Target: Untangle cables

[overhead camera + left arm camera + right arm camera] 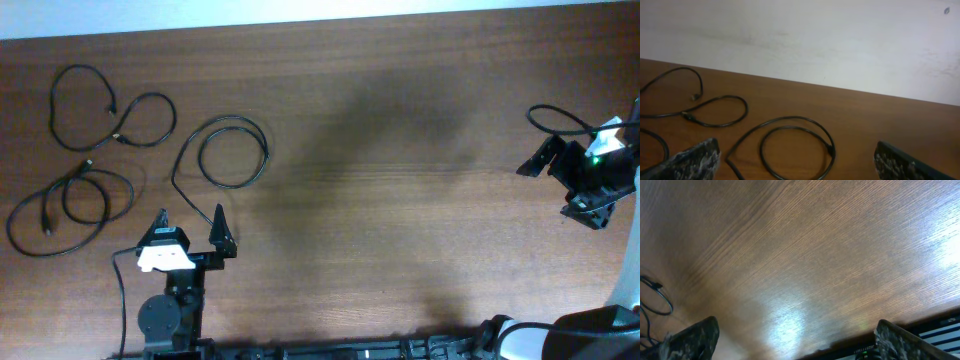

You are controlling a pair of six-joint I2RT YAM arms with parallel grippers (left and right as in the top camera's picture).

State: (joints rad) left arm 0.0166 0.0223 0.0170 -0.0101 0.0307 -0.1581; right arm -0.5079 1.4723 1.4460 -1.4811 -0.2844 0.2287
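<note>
Three thin black cables lie apart on the left part of the wooden table. One makes a double loop at the far left [105, 112], one is coiled nearer the front left [68, 200], and one is a round loop with a tail [232, 152]. My left gripper [190, 220] is open just in front of that round loop, touching nothing. In the left wrist view the round loop [827, 145] lies between and beyond the fingertips [697, 157], with the far-left cable [715, 106] behind. My right gripper [562, 188] is open at the far right, over bare wood [800, 270].
The right arm's own thick black wire [558, 118] curls beside its wrist and shows at the left edge of the right wrist view [655, 297]. A white wall [815, 40] bounds the table's far edge. A dark rail [940, 325] runs along the front edge.
</note>
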